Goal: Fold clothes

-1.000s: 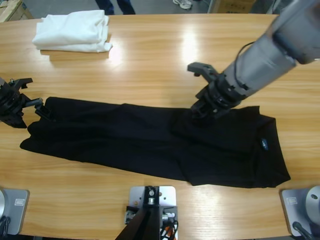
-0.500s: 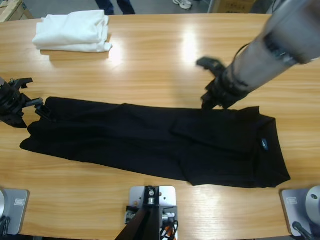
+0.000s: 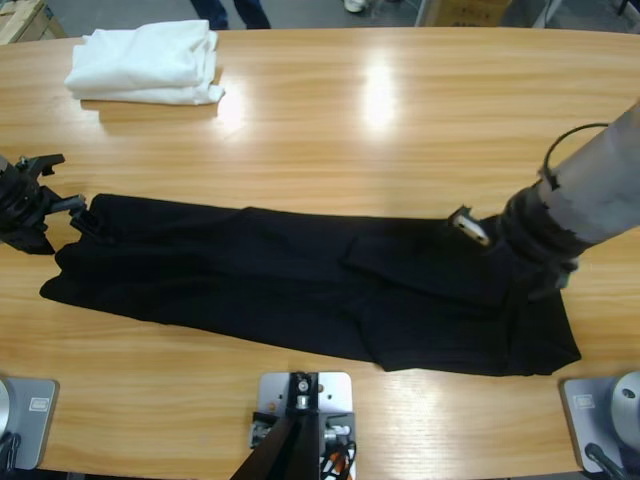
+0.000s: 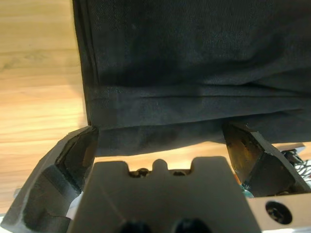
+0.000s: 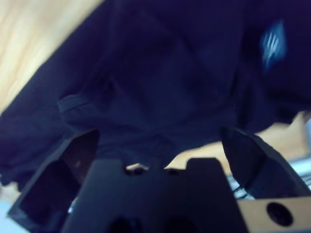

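The clothes, a pair of black trousers, lie folded into a long band across the table's middle. At the band's left end my left gripper (image 3: 62, 195) stands open. In the left wrist view the trousers' hem (image 4: 160, 104) lies just ahead of the left gripper (image 4: 160, 141), between the spread jaws. My right gripper (image 3: 492, 248) comes in from the right edge and hangs low over the trousers' right end. The right gripper (image 5: 160, 141) is open over dark cloth, with a small blue waistband tag (image 5: 272, 42) up to the right.
A folded white garment pile (image 3: 145, 62) sits at the table's far left corner. A person's feet (image 3: 230, 12) show beyond the far edge. Bare wooden table (image 3: 380, 120) stretches behind the trousers.
The right arm has swung from the trousers' upper middle edge down and to the right, onto the waist end, now covering the tag in the high view. The left arm has stayed put.
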`<state>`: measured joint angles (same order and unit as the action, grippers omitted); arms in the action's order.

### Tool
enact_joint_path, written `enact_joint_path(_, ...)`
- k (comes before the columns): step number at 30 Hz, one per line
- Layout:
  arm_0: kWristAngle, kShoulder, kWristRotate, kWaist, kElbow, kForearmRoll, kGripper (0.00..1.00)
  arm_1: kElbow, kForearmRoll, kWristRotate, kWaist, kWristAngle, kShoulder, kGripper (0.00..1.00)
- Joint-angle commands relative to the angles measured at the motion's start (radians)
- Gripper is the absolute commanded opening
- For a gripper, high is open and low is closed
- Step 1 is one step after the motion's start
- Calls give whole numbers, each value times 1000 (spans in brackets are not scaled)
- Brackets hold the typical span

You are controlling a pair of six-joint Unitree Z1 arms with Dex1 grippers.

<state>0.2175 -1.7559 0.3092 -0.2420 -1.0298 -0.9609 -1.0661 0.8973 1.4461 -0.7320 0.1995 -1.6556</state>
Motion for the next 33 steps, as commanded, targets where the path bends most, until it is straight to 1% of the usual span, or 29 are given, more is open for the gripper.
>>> enact_joint_path(1, 16, 37, 8, -23, 41, 14, 1000, 135, -135, 336, -64, 28, -47, 1000)
enact_joint_path(3, 17, 50, 8, -24, 42, 13, 1000, 171, -178, 348, -64, 1, -54, 1000)
enact_joint_path(7, 17, 62, 7, -27, 42, 13, 1000, 233, -252, 348, -64, -6, -93, 1000)
enact_joint_path(9, 17, 62, 7, -35, 42, 13, 1000, 279, -316, 339, -64, -25, -110, 1000)
enact_joint_path(11, 19, 65, 8, -42, 43, 11, 1000, 293, -344, 322, -64, -43, -130, 1000)
enact_joint_path(14, 19, 67, 8, -43, 43, 11, 1000, 288, -337, 284, -63, -79, -130, 1000)
enact_joint_path(21, 19, 58, 8, -43, 40, 12, 1000, 227, -231, 199, -57, -180, -131, 1000)
enact_joint_path(24, 23, 77, 14, -44, 24, 22, 992, 196, -201, 185, -56, -191, -133, 1000)
enact_joint_path(26, 50, 78, 9, -52, 7, 63, 977, 193, -184, 181, -56, -193, -134, 1000)
enact_joint_path(29, 50, 40, 82, -54, 11, 130, 977, 189, -176, 178, -56, -192, -138, 1000)
enact_joint_path(30, 48, 24, 92, -59, 15, 164, 935, 190, -176, 177, -56, -191, -140, 1000)
enact_joint_path(31, 43, 8, 91, -63, 11, 171, 797, 190, -179, 171, -56, -188, -143, 1000)
enact_joint_path(32, 44, -9, 94, -63, 4, 174, 696, 189, -182, 166, -56, -186, -145, 1000)
enact_joint_path(33, 45, -20, 93, -63, -1, 174, 646, 188, -184, 163, -56, -186, -145, 1000)
